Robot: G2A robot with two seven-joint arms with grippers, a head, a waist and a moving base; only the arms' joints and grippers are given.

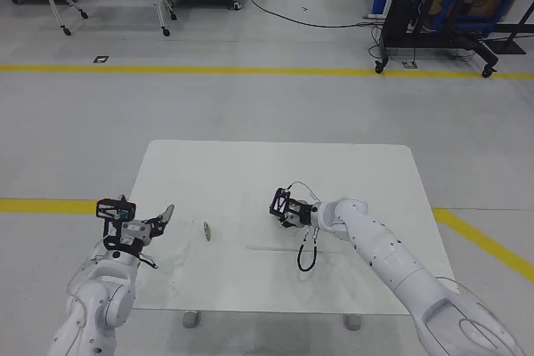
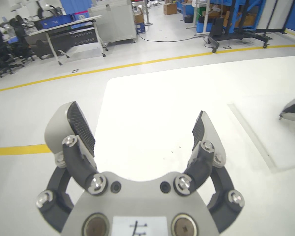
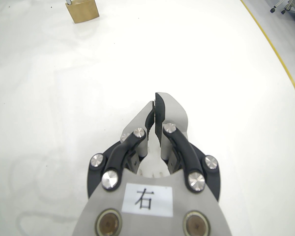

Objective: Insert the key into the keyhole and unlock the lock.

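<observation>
A brass padlock point(image 1: 207, 231) with a silver shackle sits on the white table point(image 1: 356, 169), left of the middle. In the right wrist view the padlock point(image 3: 82, 9) is far ahead of the fingers, its shackle pushed in. My right gripper point(image 1: 280, 206) is near the table's middle, well to the right of the padlock. Its fingers point(image 3: 159, 109) are pressed together on what looks like a thin key, almost all of it hidden between the pads. My left gripper point(image 1: 165, 215) hangs open near the table's left edge, a short way left of the padlock, with nothing between its pads point(image 2: 81, 128).
A thin clear strip point(image 2: 250, 136) marks a rectangle on the tabletop, in front of the right gripper point(image 2: 292, 111). A black cable loop point(image 1: 307, 254) hangs from the right arm over the table. Yellow floor lines point(image 1: 249, 69) run around the table.
</observation>
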